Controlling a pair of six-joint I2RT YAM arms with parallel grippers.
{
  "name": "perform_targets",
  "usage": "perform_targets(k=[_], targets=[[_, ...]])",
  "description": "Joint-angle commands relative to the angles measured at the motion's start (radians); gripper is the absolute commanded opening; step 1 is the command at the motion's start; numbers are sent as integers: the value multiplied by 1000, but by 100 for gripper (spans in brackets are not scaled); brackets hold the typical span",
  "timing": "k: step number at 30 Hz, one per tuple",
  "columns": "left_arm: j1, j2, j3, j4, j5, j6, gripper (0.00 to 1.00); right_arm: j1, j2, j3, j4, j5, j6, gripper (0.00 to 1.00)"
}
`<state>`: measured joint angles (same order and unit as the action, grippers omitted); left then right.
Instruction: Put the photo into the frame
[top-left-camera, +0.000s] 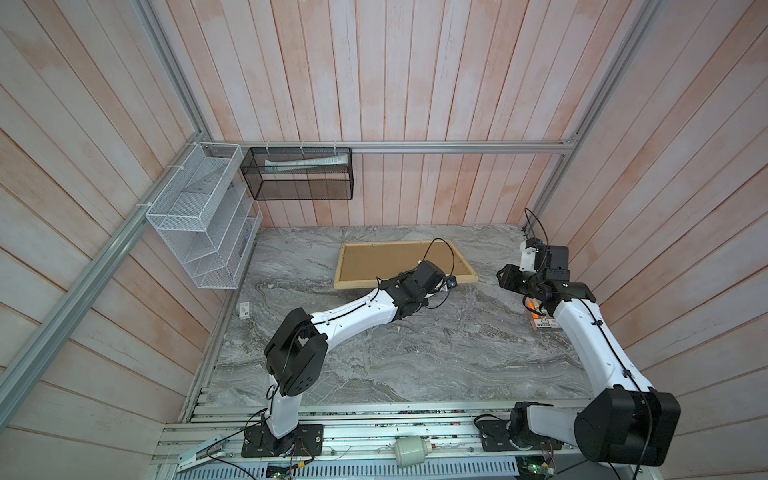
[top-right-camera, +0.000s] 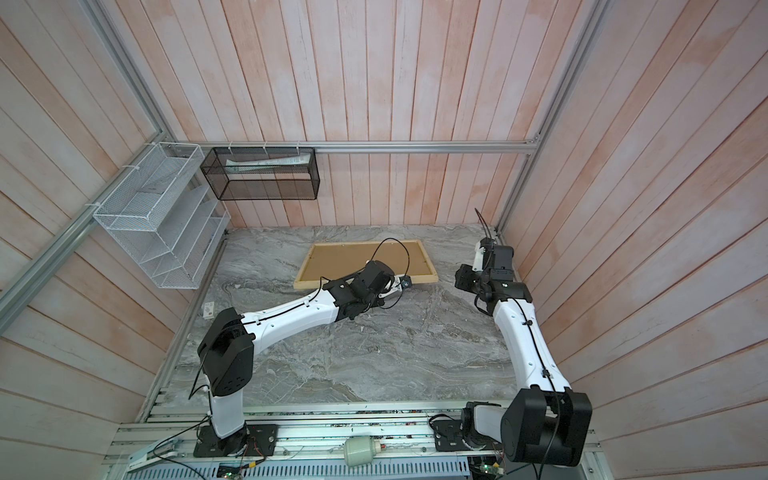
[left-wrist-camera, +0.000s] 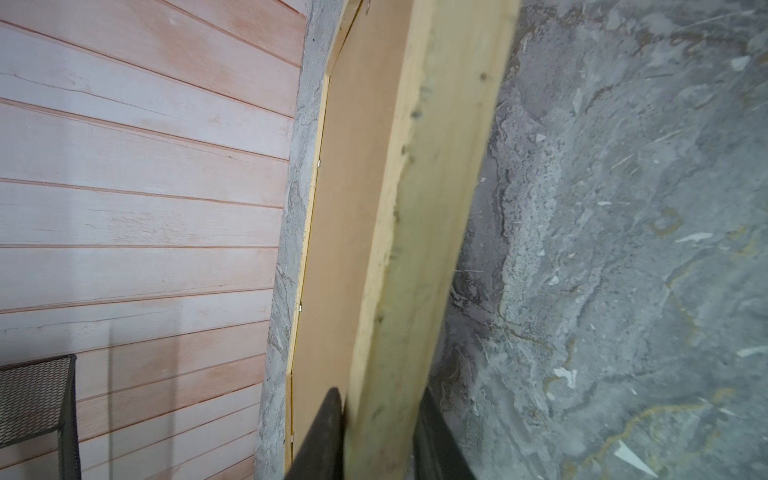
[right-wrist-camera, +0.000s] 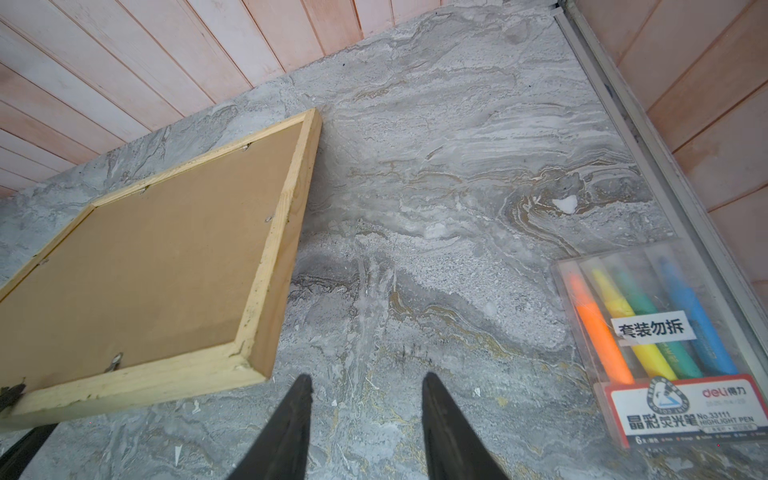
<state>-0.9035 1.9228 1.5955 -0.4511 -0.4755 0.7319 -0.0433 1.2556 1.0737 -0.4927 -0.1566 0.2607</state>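
The left gripper (left-wrist-camera: 378, 419) is pinching the near wooden rail of the frame (top-left-camera: 384, 261), with one finger on the brown backing side and one on the outer side. The frame is lying back-up on the counter (top-left-camera: 415, 353) near the rear wall, its gripped edge lifted well clear of it. The right gripper (right-wrist-camera: 366, 384) is hovering over bare counter with its jaws spread and holding nothing, between the frame's corner and a highlighter pack (right-wrist-camera: 652, 345).
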Motion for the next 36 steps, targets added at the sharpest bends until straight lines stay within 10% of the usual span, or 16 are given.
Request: perform_targets(k=[1,26,36], targets=[[15,-17,87,-41,37,-75,0,-12,-22,-24,14,-20,-2,45],[110,182,787,-536,374,-81,0,-27,-25,-34,19,-63,-9,45],[177,152,852,-535,506,-116,0,-31,-12,-34,30,-84,-9,45]])
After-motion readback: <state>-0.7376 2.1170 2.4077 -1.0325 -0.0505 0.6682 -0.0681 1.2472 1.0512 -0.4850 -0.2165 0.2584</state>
